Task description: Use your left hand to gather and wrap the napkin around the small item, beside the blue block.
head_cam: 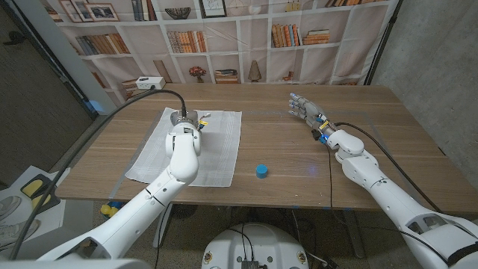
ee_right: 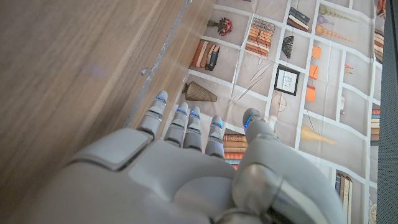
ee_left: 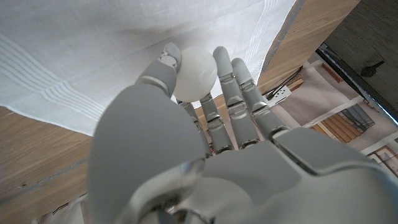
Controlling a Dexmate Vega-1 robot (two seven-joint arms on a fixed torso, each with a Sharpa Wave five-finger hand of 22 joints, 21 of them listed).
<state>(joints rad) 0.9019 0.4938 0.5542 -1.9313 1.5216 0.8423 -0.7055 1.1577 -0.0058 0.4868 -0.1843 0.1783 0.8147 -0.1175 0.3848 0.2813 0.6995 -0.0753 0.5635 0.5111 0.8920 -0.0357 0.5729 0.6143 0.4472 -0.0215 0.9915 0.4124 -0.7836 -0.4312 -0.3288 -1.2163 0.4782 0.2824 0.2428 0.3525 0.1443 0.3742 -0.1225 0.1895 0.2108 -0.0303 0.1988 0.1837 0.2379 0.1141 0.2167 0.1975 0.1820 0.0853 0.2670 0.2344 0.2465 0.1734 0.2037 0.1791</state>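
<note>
Dim, even light — sharp, soft shadows.

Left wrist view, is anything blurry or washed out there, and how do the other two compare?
Left wrist view: the left hand is soft and near, the napkin bright, almost washed out. Head view: dim, evenly lit, sharp. Right wrist view: the right hand is blurred, the backdrop crisp.

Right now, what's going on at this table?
The left hand is at the far end of the white napkin, which lies spread on the wooden table. In the left wrist view its fingers are around a small white ball over the cloth. The napkin is not yet gathered. A small blue block sits off the napkin near the front edge. The right hand waits apart above bare table, fingers apart, holding nothing.
</note>
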